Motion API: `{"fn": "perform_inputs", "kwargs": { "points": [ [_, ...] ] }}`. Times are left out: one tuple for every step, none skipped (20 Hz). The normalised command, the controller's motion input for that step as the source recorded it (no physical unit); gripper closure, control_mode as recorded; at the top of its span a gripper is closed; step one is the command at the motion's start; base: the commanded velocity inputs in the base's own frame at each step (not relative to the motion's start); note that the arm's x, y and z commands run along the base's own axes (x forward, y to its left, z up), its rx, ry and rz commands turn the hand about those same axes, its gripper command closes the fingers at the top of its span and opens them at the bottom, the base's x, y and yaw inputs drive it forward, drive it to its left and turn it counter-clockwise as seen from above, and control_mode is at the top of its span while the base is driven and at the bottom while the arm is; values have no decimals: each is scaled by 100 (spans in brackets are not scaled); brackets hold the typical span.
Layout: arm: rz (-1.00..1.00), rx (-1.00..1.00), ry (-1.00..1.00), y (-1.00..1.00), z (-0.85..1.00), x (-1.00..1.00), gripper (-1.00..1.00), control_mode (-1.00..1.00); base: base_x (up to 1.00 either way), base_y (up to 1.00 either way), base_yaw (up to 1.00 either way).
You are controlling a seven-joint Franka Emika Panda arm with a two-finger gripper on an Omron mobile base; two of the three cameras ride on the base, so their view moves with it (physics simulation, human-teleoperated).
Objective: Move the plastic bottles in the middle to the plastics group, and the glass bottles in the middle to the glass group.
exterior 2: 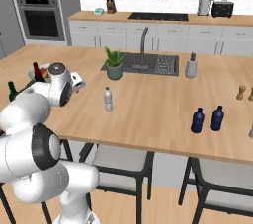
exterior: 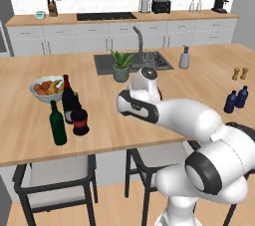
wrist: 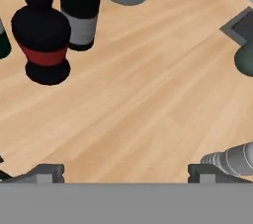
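While the gripper (wrist: 126, 171) hangs over bare countertop (wrist: 148, 99) with its jaws spread wide and nothing between them, the hand view shows the squat black bottle with the red band (wrist: 42, 45) at about ten o'clock, upright, just beside the labelled wine bottle (wrist: 79, 8). At four o'clock in the same view lies the ribbed edge of the clear bottle (wrist: 232, 159), close to the right finger.

Counted across the views: two wine bottles, the labelled one and the green wine bottle (exterior: 58, 123), standing with the squat bottle as a cluster in the left base view; one clear bottle, standing alone mid-counter in the right base view; two dark blue bottles (exterior 2: 207, 119) side by side at three o'clock; two brown shakers (exterior: 239, 73); one fruit bowl (exterior: 46, 89); one potted plant (exterior: 121, 65).

The left base view gives the glass cluster plainly, while the arm covers the clear bottle; the right base view shows that bottle but only the tops of the wine bottles.
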Motion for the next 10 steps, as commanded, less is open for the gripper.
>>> {"fn": "perform_inputs", "kwargs": {
  "points": [
    [-37, -28, 14, -27, 16, 20, -100, -100, 0, 0, 0],
    [-37, -29, 17, -31, 20, 26, -100, -100, 0, 0, 0],
    [-38, -29, 20, -32, 20, 28, -100, -100, 0, 0, 0],
    [-38, -27, 21, -34, 19, 30, -100, -100, 0, 0, 0],
    [-37, -24, 23, -41, 23, 33, -100, -100, 0, 0, 0],
    [-37, -22, 22, -44, 20, 32, -100, -100, 0, 0, 0],
    [-37, -19, 23, -49, 10, 29, -100, -100, 0, 0, 0],
    [-37, -14, 20, -55, 0, 25, -100, -100, 0, 0, 0],
    [-32, 0, 5, -76, 0, 15, -100, -100, 0, 0, 0],
    [-25, 11, 2, -95, 0, 0, -100, -100, 0, 0, 0]
  ]
}}
